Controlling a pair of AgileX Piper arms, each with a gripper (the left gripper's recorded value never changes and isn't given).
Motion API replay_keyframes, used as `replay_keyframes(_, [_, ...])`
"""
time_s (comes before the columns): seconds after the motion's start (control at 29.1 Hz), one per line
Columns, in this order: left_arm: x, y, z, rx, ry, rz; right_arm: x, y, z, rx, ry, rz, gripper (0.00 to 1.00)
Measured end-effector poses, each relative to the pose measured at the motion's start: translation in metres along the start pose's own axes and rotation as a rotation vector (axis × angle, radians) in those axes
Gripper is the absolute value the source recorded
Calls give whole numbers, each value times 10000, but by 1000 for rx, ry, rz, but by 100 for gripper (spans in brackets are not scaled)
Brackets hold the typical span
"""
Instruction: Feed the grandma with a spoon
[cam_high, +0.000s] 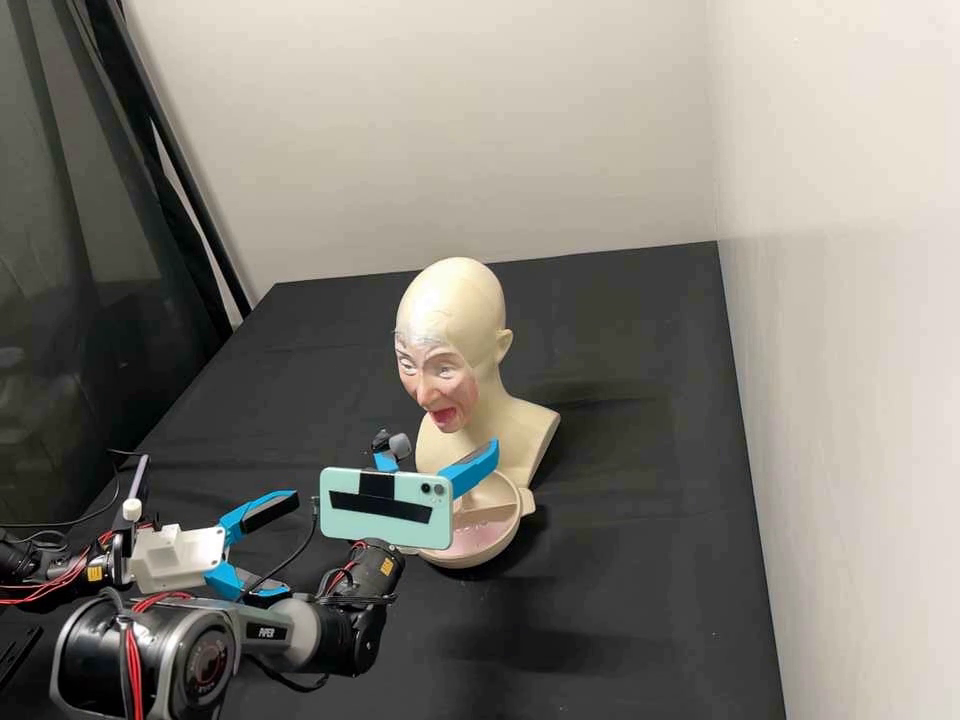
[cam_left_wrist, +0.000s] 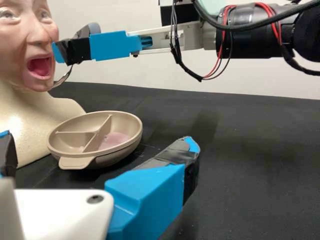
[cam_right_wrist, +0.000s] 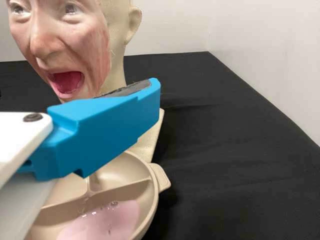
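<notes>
My right hand (cam_left_wrist: 64, 50), open wide with the spoon (cam_left_wrist: 62, 80) by one finger, is in front of the face of the grandma (cam_left_wrist: 25, 35) (thin stiff metal, likely light and slippery: pinch the handle firmly), while my left hand (cam_high: 285, 545) hangs open near the bowl (cam_left_wrist: 75, 150).
</notes>
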Motion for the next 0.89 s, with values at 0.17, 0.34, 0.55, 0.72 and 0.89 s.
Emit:
replay_keyframes(0.17, [0,-5,21,3,-9,-2,-41,-9,13,2,3,-3,0])
replay_keyframes(0.34, [0,-14,62,6,-23,-5,-54,-18,23,-3,3,-9,0])
replay_keyframes(0.55, [0,-16,69,6,-25,-6,-78,-40,22,-14,18,-21,0])
replay_keyframes(0.72, [0,-18,76,7,-27,-6,-90,-53,31,-17,17,-29,0])
replay_keyframes(0.89, [-4,-9,97,7,-34,-3,-103,-54,32,-17,22,-24,0])
